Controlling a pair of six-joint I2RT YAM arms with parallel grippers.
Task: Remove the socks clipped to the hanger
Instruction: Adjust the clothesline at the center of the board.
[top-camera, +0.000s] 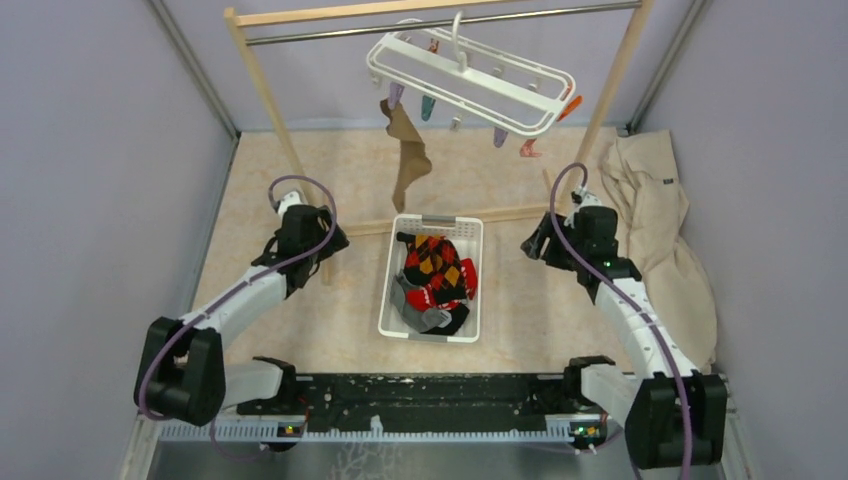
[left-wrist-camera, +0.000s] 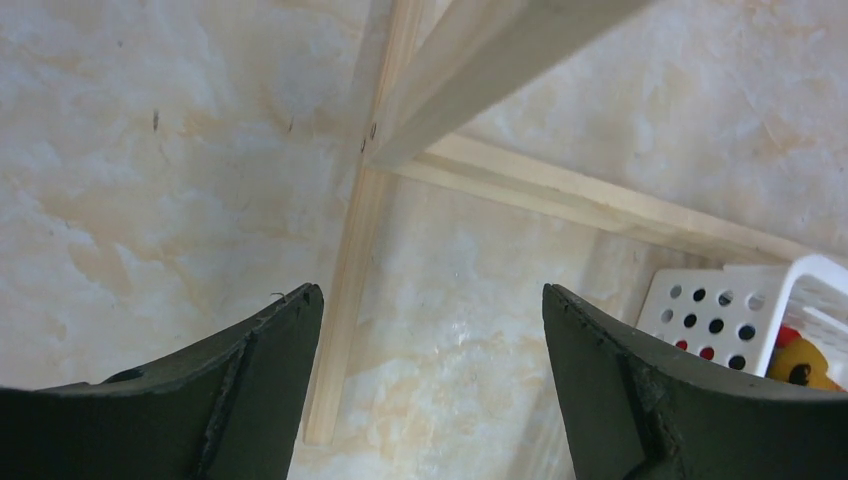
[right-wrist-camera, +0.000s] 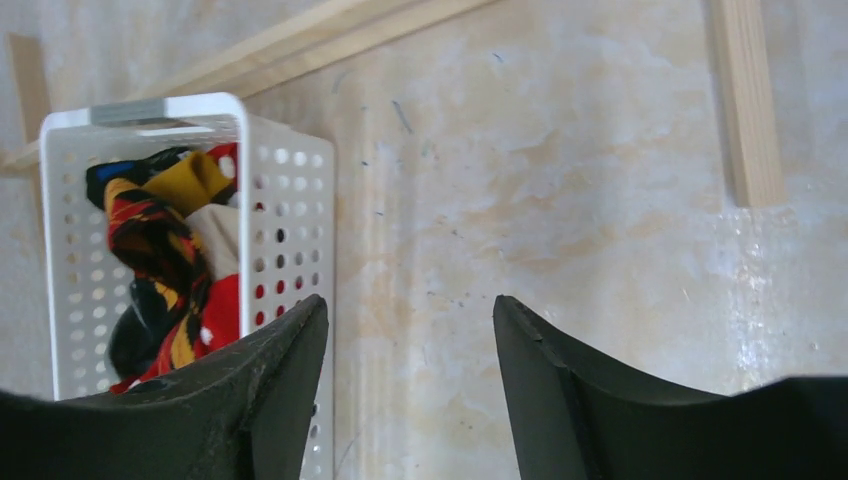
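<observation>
Beside the white basket (right-wrist-camera: 290, 230), left claw (left-wrist-camera: 430, 300) and right claw (right-wrist-camera: 409, 305) released, wooden rack (left-wrist-camera: 480, 60) close by.

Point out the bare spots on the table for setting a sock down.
Bare table lies between the white basket and the left arm, and between basket and right arm. Crowded: the basket, full of socks; beige cloth covers the right edge.

Robot lab cell — plain lilac walls (top-camera: 80, 150), metal corner posts (top-camera: 198, 70)
</observation>
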